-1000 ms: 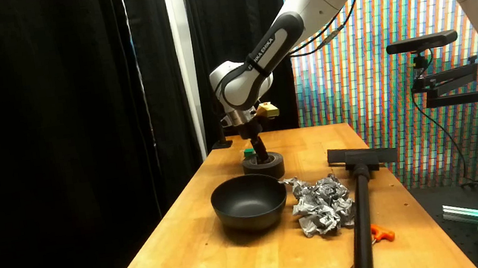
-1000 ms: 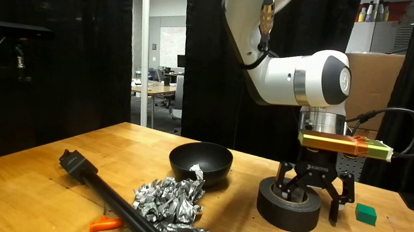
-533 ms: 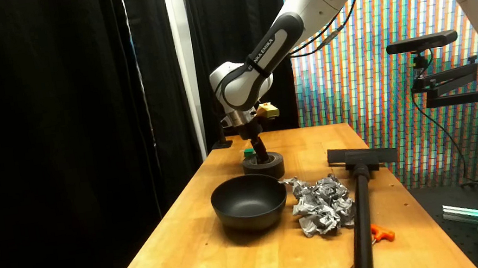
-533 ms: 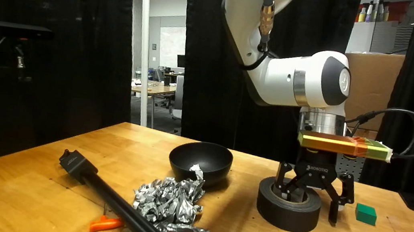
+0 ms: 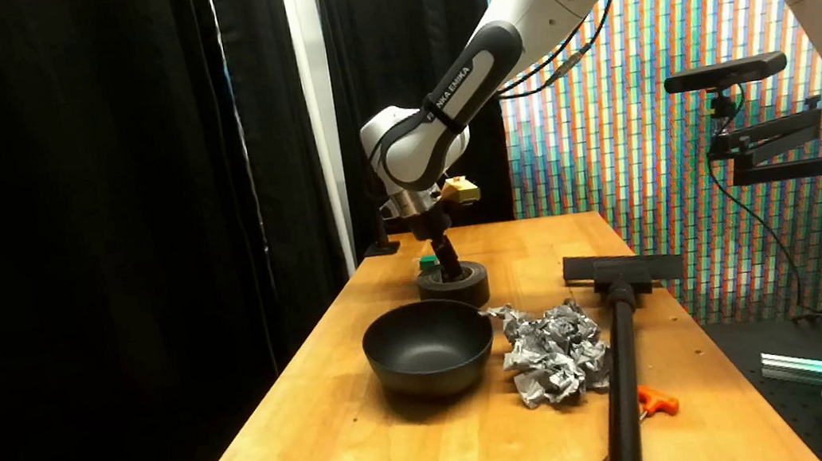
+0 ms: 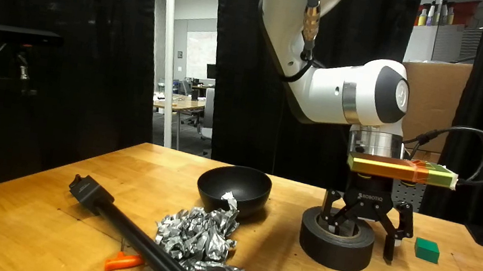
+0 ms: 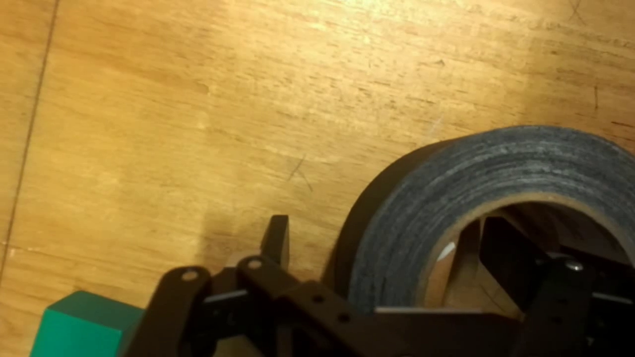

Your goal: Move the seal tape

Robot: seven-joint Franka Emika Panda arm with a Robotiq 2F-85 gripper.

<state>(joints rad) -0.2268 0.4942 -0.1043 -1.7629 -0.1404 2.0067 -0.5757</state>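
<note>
The seal tape [image 6: 333, 253] is a wide dark grey roll lying flat on the wooden table. It also shows in another exterior view [image 5: 455, 293] and large in the wrist view [image 7: 421, 218]. My gripper [image 6: 362, 243] is open and straddles one side of the roll's wall. One finger is down inside the hollow core and the other stands outside the roll. In the wrist view the gripper [image 7: 389, 240] shows gaps between both fingers and the wall. The lower tip of the inner finger is hidden by the roll in both exterior views.
A green block [image 6: 427, 250] lies just beyond the outer finger. A black bowl [image 5: 428, 349], a crumpled silver foil lump [image 5: 558, 358], a long black pole tool [image 5: 625, 377] and an orange-handled tool [image 6: 123, 262] lie on the same table.
My gripper has lowered very slightly over the roll since one second ago. The tape has not visibly moved, and the fingers have stayed apart.
</note>
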